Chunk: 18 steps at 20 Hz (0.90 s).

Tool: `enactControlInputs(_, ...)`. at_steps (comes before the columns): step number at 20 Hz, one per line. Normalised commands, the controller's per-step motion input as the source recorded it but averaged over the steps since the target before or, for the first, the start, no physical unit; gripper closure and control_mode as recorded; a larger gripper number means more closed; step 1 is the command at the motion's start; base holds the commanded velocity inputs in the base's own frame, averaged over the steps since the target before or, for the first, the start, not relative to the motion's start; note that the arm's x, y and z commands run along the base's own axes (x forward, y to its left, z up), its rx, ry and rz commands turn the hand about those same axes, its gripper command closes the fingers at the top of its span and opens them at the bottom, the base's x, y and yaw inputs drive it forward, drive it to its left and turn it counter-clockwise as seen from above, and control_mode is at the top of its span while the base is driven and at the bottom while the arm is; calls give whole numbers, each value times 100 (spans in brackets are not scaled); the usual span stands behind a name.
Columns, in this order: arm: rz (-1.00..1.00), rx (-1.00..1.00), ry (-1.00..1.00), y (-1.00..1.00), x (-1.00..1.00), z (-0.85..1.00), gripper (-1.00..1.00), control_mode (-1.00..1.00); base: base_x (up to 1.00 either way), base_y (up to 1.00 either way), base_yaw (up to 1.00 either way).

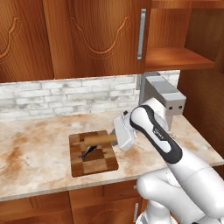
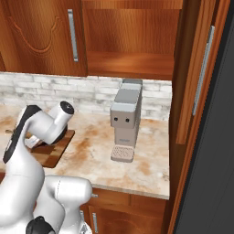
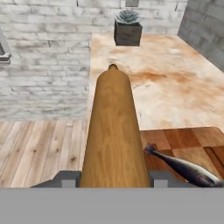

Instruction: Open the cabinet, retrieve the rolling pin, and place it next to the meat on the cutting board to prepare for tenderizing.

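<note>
One white arm's two-finger gripper is holding a single light tan wooden rolling pin, its two dark fingertips pressing against either side of the cylinder, which is running away from the hand camera with its narrow handle end farthest off. In the left base view the one rolling pin is hanging level over the far part of the one rectangular checkered cutting board of dark and light brown blocks, which is lying flat on the mottled beige stone counter. One slim dark grey fish-shaped piece of meat is lying on the board just nearer than the pin; from the hand camera the meat is sitting beside the pin on the board. Farther back, one grey boxy coffee machine is standing on the counter, and one small dark square pot with a green succulent is sitting against the pale brick backsplash. Above, one narrow reddish-brown wall cabinet is standing open with its plain shelf bare, beside one carved-panel cabinet door.
</note>
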Motion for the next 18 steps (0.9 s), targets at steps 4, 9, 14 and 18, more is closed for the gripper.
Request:
enactControlInputs(4, 1, -6, -3, 0, 22, -52, 100, -100, 0, 0, 0)
enactControlInputs(9, 5, -6, -4, 0, 17, -53, 100, -100, 0, 0, 0)
enactControlInputs(14, 8, -4, -4, 5, 17, -46, 100, -100, 0, 0, 0)
enactControlInputs(18, 7, -1, -2, 5, 28, -35, 100, -100, 0, 0, 0)
